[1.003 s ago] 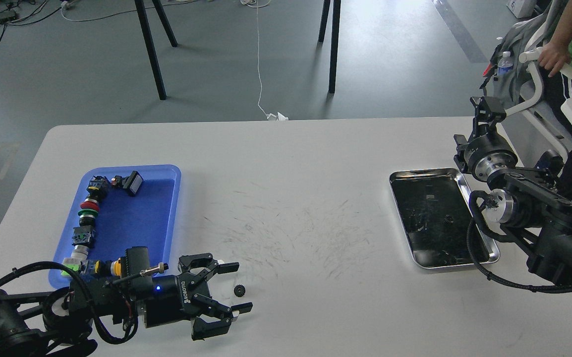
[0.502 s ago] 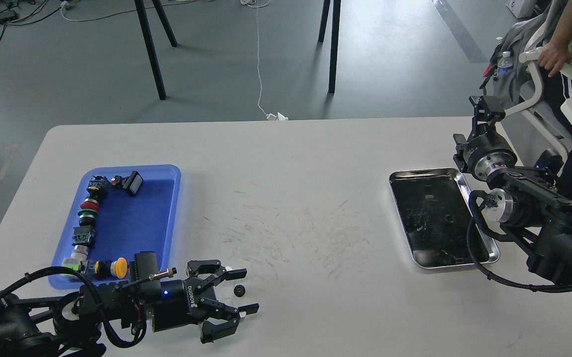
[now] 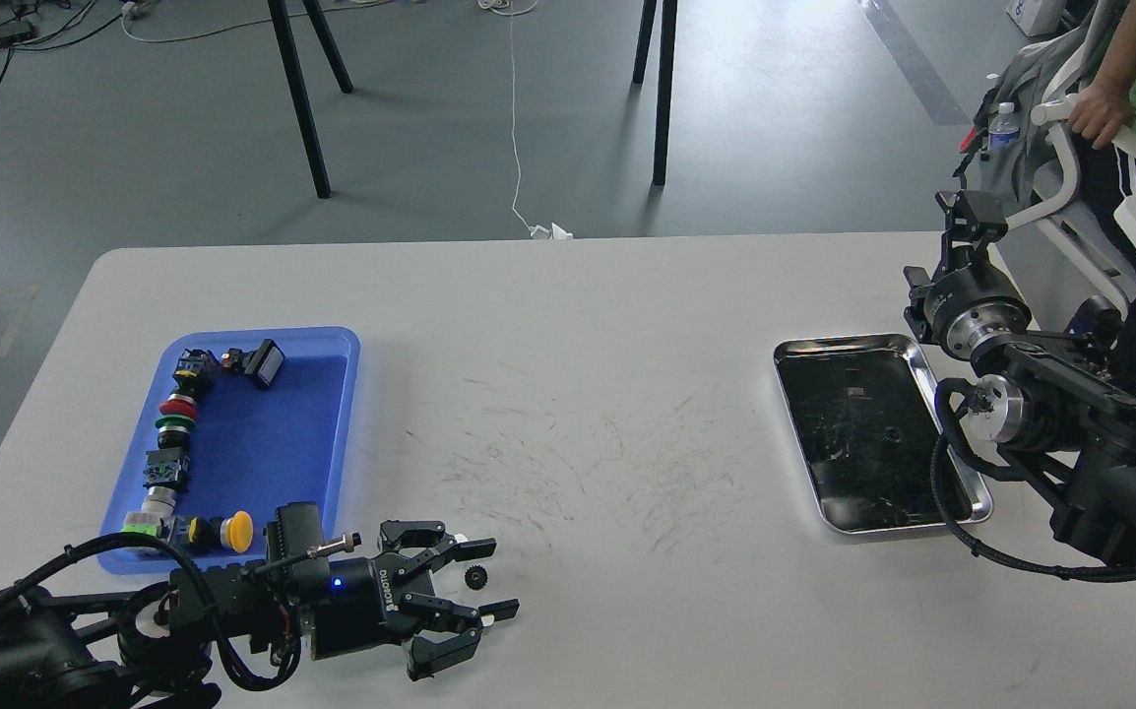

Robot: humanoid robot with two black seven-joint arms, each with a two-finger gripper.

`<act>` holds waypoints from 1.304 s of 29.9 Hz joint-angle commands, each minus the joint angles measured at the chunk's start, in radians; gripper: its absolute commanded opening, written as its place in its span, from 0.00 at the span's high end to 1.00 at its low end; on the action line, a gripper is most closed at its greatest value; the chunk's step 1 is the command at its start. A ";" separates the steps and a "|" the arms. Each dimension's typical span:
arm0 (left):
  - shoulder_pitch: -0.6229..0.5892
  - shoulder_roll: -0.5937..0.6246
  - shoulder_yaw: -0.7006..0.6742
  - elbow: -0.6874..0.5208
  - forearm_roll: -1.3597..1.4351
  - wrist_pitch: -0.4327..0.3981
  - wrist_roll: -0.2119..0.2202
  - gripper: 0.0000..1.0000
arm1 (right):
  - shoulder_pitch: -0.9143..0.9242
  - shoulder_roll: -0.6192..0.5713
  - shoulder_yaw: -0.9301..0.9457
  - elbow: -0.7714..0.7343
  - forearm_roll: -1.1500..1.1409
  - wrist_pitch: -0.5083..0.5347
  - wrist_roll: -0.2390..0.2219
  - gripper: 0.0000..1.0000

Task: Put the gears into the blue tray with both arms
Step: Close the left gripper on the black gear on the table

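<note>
Sitting on the left half of the white table, the blue tray holds a line of coloured push-button switches down its left side and along its near edge, with a yellow-capped one at the near end; no gear lies in it; its long axis runs away from the robot. Over on the right, the steel tray has a dark, glossy bottom; a small dark speck about mid-tray may be the second gear, though it is too small and lost in reflections to be sure.

One gear lies flat on the table, hole up, just right of the blue tray's near corner and outside it; being round, it has no long axis to speak of. The left gripper lies low along the table pointing right, its fingers spread apart with the gear between the tips; whether either tip touches it I cannot tell.

The right gripper sits high beyond the steel tray's far right corner, seen end-on and dark; whether its fingers are apart or together I cannot tell. Both arms are cut off by the picture's edges; a person at the far right shows only partly.
</note>
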 commanded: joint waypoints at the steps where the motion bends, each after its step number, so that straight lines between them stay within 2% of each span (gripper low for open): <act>1: -0.001 0.002 -0.003 0.015 0.000 0.003 0.000 0.35 | 0.001 0.000 0.000 0.000 0.000 0.000 0.001 0.03; 11: -0.001 0.017 0.000 0.016 0.005 0.020 0.000 0.45 | 0.001 0.000 -0.002 0.000 -0.001 0.000 0.001 0.03; 34: 0.020 0.013 -0.001 0.022 0.009 0.041 0.000 0.57 | 0.001 0.000 -0.005 -0.001 -0.006 0.000 0.001 0.03; 39: 0.022 0.008 -0.001 0.029 0.011 0.041 0.000 0.63 | 0.004 0.000 -0.006 -0.001 -0.009 0.000 0.001 0.03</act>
